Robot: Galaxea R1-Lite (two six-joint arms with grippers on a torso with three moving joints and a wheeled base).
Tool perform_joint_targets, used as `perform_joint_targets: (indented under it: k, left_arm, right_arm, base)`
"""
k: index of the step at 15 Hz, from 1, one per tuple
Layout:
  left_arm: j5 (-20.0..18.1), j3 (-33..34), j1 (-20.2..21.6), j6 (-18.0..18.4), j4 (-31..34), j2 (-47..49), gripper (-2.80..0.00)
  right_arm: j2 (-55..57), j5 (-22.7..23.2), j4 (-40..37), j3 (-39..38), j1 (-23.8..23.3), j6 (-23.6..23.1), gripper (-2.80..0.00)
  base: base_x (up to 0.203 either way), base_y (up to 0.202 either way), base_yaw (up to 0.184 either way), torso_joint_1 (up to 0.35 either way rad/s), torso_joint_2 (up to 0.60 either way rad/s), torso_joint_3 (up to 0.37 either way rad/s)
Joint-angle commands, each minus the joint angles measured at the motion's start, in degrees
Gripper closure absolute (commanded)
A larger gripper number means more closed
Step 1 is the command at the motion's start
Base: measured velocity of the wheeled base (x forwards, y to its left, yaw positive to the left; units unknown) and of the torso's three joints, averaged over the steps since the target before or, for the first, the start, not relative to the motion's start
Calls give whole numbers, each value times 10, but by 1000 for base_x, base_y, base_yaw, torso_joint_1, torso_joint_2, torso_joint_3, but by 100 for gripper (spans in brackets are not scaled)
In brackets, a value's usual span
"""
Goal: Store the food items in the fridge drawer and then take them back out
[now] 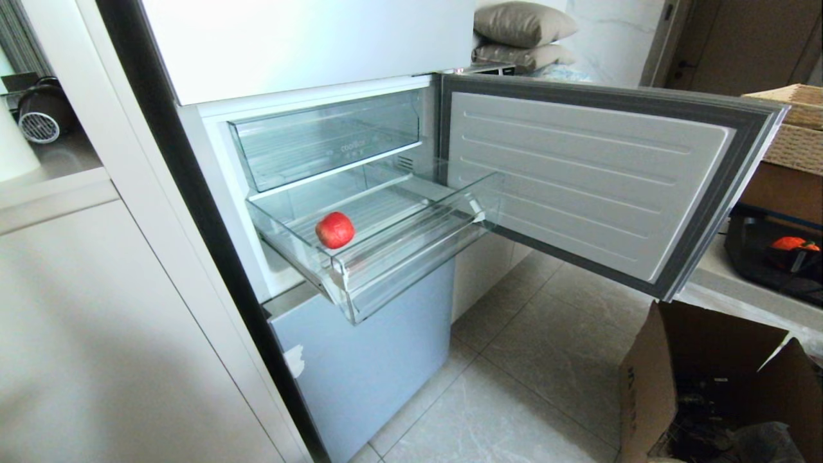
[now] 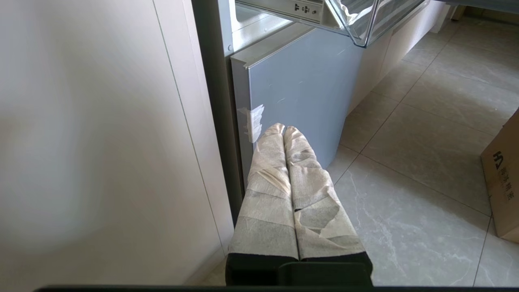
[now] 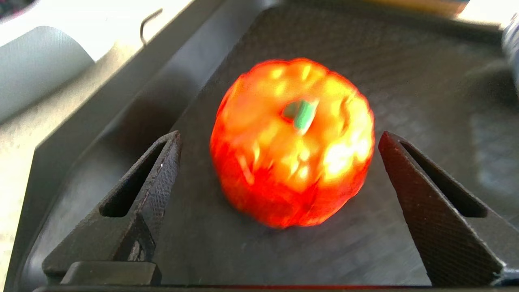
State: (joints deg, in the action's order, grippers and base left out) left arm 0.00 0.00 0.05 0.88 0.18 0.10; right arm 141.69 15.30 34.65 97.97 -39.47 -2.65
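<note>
Fridge door (image 1: 578, 173) stood swung wide open. Shallow clear fridge drawer (image 1: 411, 247) with the white front strip was pulled out over the lower grey-blue door (image 1: 366, 347); the taller clear drawer (image 1: 321, 138) sat pushed in above it.

Red food item (image 1: 334, 229) lay on the drawer floor toward its left side, alone in the drawer.

Orange-red food item (image 3: 292, 142), green stub on top, sat on a black tray (image 3: 251, 251). In the head view the same piece (image 1: 792, 244) showed at the far right, in the tray (image 1: 752, 254) on the pale worktop (image 1: 726, 289) past the door's edge.

Right tool (image 3: 279, 174): pointed nearly level over the tray, jaws spread wide, one finger (image 3: 142, 194) on either side of the orange-red piece, clear gaps both sides, nothing gripped.

Left tool (image 2: 284, 129): low beside the fridge, aimed at the lower door and the tiled floor (image 2: 405, 182), its wrapped fingers (image 2: 267, 182) pressed together and empty. Cardboard box (image 1: 707, 386) stood open on the floor under the worktop.
</note>
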Motion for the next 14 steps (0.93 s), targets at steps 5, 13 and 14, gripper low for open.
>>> perform_joint_targets:
  k: [5, 13, 14]
  left_arm:
    - [0, 0, 0, 0, 0, 1, 0]
    - [0, 0, 0, 0, 0, 1, 0]
    - [0, 0, 0, 0, 0, 0, 0]
  right_arm:
    - [57, 1, -4, 96, 1, -2, -280]
    - [77, 1, -15, 117, 1, -1, 0]
    - [65, 1, -15, 111, 1, 0, 0]
  base:
    - [0, 0, 0, 0, 0, 0]
    - [0, 0, 0, 0, 0, 0]
    - [0, 0, 0, 0, 0, 0]
